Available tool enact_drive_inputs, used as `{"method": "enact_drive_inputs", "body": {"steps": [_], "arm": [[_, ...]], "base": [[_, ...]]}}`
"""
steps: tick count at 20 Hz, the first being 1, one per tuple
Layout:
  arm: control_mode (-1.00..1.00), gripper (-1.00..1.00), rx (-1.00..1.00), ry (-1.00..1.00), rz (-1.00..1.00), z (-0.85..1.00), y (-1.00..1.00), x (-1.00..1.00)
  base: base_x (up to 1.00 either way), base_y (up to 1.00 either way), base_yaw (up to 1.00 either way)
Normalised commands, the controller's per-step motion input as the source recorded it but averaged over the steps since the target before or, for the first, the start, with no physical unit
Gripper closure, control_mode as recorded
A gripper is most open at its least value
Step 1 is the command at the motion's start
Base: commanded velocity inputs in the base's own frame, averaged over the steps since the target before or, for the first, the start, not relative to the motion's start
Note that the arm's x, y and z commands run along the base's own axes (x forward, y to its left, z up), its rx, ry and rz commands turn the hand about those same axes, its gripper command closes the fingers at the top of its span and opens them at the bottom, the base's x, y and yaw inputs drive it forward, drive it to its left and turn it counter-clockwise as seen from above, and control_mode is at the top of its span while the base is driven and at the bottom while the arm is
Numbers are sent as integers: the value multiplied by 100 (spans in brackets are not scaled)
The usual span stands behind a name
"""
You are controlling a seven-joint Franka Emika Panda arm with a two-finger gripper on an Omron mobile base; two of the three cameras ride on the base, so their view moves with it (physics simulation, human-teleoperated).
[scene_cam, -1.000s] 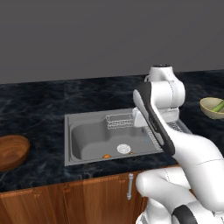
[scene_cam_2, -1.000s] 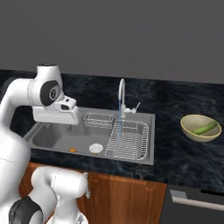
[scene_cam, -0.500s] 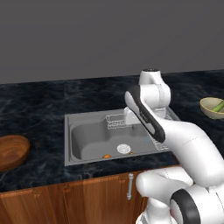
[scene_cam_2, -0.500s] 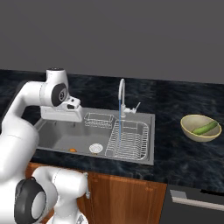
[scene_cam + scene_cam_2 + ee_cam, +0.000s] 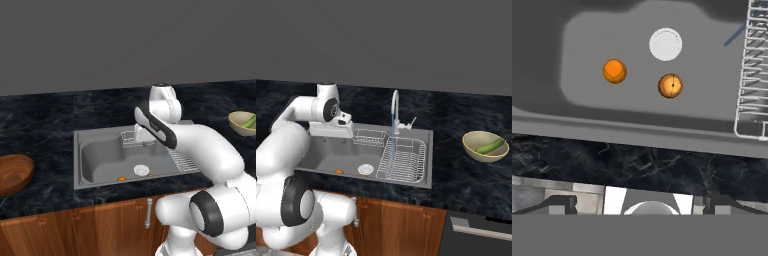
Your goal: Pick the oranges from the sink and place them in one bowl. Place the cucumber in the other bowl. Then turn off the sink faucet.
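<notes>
Wooden bowl (image 5: 14, 172) sitting far left on counter, waiting for fruit. Two oranges (image 5: 614, 71) (image 5: 670, 85) lying in sink basin (image 5: 100, 157) near drain (image 5: 665, 44). Gripper (image 5: 640, 202) hanging above basin, jaws spread wide, holding nothing, apparently lining up for a pick. Faucet (image 5: 394, 107) running. Cucumber (image 5: 490, 147) resting in olive bowl (image 5: 476, 150), far right.

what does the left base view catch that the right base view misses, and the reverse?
Left base view: the brown wooden bowl on the counter left of the sink.
Right base view: the faucet.
Both: the sink, the round drain, an orange near the basin's front edge, and the yellow bowl holding the cucumber.
</notes>
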Motion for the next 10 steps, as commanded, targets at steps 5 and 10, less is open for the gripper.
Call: {"method": "enact_drive_inputs", "body": {"steps": [5,10], "arm": [[-100,-100,0,2,2,-32,8,40],[-100,-100,0,0,2,-26,8,26]], "base": [[0,0,0],[0,0,0]]}}
